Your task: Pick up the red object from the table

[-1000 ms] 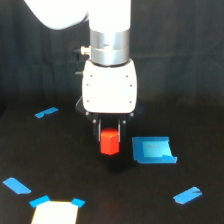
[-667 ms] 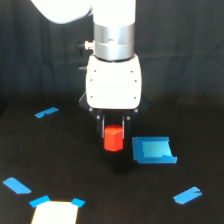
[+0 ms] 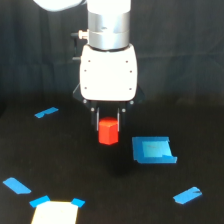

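Note:
The red object point(image 3: 108, 131) is a small bright red-orange faceted block. It hangs between the dark fingers of my gripper point(image 3: 108, 129), clear above the black table point(image 3: 100, 185). The gripper is shut on it from both sides, below the white wrist housing point(image 3: 108, 72). The block's top is visible between the fingers; its lower half shows below them. A dim shadow lies on the table beneath it.
A larger blue tape sheet point(image 3: 153, 150) lies just to the exterior view's right of the block. Smaller blue tape pieces lie at the left point(image 3: 46, 112), lower left point(image 3: 16, 185) and lower right point(image 3: 187, 195). A pale square patch point(image 3: 55, 212) with blue corners sits at the bottom left.
The gripper has risen with the red object held in it, lifting the block off the table and shifting slightly to the exterior view's left.

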Robot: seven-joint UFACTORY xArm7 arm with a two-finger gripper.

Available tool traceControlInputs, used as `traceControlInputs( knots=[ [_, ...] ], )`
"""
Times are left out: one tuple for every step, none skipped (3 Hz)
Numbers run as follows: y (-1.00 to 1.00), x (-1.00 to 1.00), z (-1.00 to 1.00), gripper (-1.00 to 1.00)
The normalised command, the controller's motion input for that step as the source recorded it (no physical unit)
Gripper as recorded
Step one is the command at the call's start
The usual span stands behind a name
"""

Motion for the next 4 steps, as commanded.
traceControlInputs(
  knots=[
    [-0.20,-0.04,1.00,-1.00],
    [0.24,-0.19,0.13,-0.70],
    [0.32,-0.12,0.14,-1.00],
    [0.29,-0.11,0.00,-1.00]
  ],
)
